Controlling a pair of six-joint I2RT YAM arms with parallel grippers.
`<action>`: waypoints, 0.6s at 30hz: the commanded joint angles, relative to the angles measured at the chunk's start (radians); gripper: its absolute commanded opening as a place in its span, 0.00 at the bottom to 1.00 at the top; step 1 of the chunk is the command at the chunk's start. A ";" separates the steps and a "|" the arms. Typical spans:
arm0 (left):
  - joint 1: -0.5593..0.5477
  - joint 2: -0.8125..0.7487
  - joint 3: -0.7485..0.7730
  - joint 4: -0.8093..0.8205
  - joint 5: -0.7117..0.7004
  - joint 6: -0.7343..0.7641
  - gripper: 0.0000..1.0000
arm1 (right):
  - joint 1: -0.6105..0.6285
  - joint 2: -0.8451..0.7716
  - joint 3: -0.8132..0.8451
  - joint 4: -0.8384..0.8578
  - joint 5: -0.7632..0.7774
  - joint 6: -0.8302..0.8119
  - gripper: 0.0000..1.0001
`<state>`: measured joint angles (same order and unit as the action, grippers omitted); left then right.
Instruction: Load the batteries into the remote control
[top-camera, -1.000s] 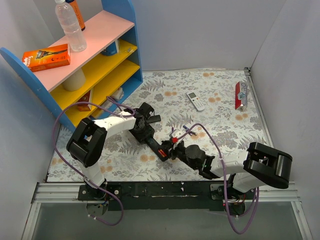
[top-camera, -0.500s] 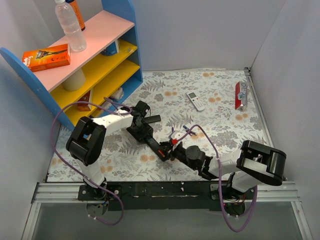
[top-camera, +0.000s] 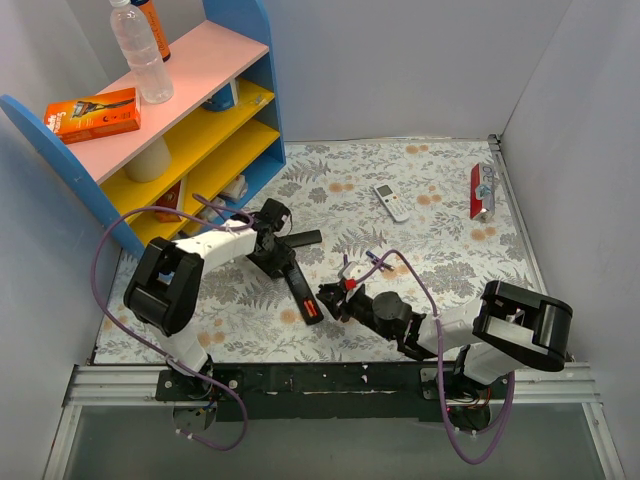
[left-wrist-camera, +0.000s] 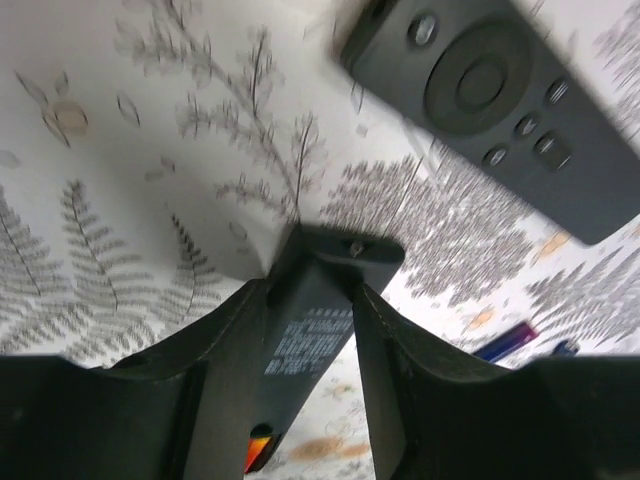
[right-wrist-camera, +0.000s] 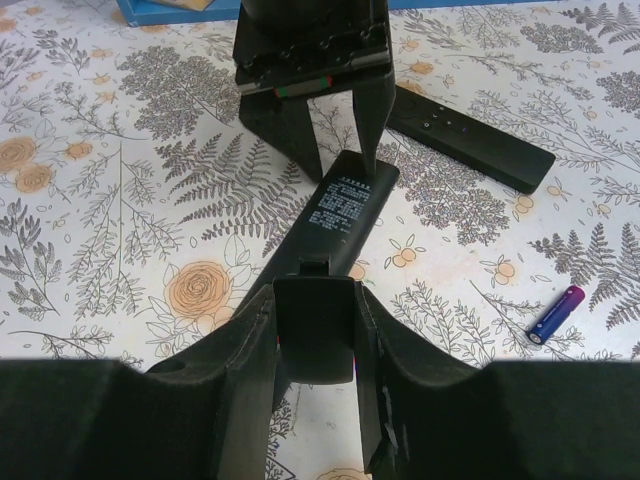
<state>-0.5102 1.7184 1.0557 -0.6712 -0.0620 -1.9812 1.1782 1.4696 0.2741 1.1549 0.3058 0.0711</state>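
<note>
The black remote control (top-camera: 296, 290) lies back up on the patterned table, a red battery showing at its near end (top-camera: 309, 312). My left gripper (top-camera: 272, 250) is partly open at its far end; the left wrist view shows the labelled back (left-wrist-camera: 310, 340) between the fingers (left-wrist-camera: 235, 350). My right gripper (top-camera: 328, 298) is shut on a small black battery cover (right-wrist-camera: 315, 330), held at the remote's near end (right-wrist-camera: 340, 215). One loose purple-blue battery (right-wrist-camera: 556, 314) lies on the table to the right, also seen in the left wrist view (left-wrist-camera: 505, 341).
A second black remote (top-camera: 303, 238), buttons up, lies just beyond the left gripper. A small white remote (top-camera: 391, 202) lies farther back. A red pack (top-camera: 481, 190) is at the back right. A blue, yellow and pink shelf (top-camera: 170, 120) stands at the left.
My left gripper has moved left and back, swinging the remote so its near end now lies left of the right gripper. The right gripper has barely moved.
</note>
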 joint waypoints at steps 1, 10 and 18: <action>0.042 0.000 -0.011 0.033 -0.208 -0.065 0.14 | -0.003 0.009 -0.013 0.094 -0.013 0.007 0.01; 0.041 -0.037 -0.071 0.079 -0.114 -0.074 0.37 | -0.003 0.038 -0.018 0.134 -0.016 0.029 0.01; 0.038 -0.276 -0.181 0.055 -0.102 0.024 0.71 | -0.005 -0.103 -0.015 -0.010 0.027 -0.007 0.01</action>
<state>-0.4679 1.5768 0.9215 -0.5827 -0.1612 -1.9945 1.1778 1.4353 0.2634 1.1931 0.2943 0.0879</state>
